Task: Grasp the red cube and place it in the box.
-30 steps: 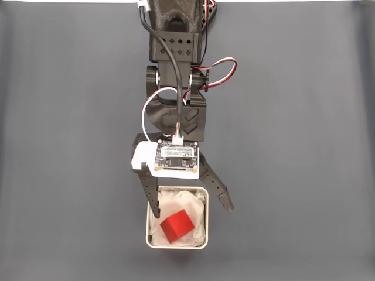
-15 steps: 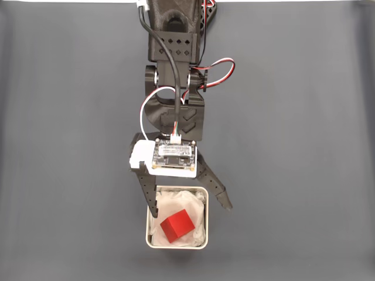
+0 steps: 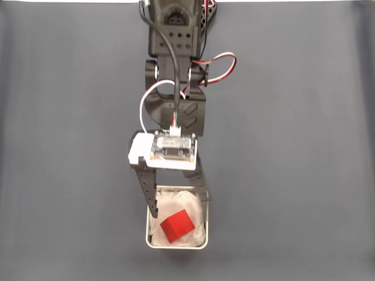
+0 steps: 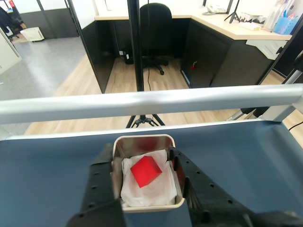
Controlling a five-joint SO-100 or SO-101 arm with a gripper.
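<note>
The red cube lies tilted on crumpled white paper inside the box, a small pale container with rounded corners near the bottom edge of the fixed view. My gripper hangs over the box's upper rim, open, with one black finger along the box's left wall and the other at its upper right corner. In the wrist view the red cube sits free in the middle of the box, and the gripper has a finger on either side of the box. Nothing touches the cube.
A dark grey mat covers the table around the box. In the wrist view a metal rail runs along the table's far edge, with a tripod and an office chair on the floor beyond.
The right finger has swung inward from a wide spread to the box's corner, narrowing the jaws. The cube has stayed in the box and the wrist has shifted slightly upward in the fixed view.
</note>
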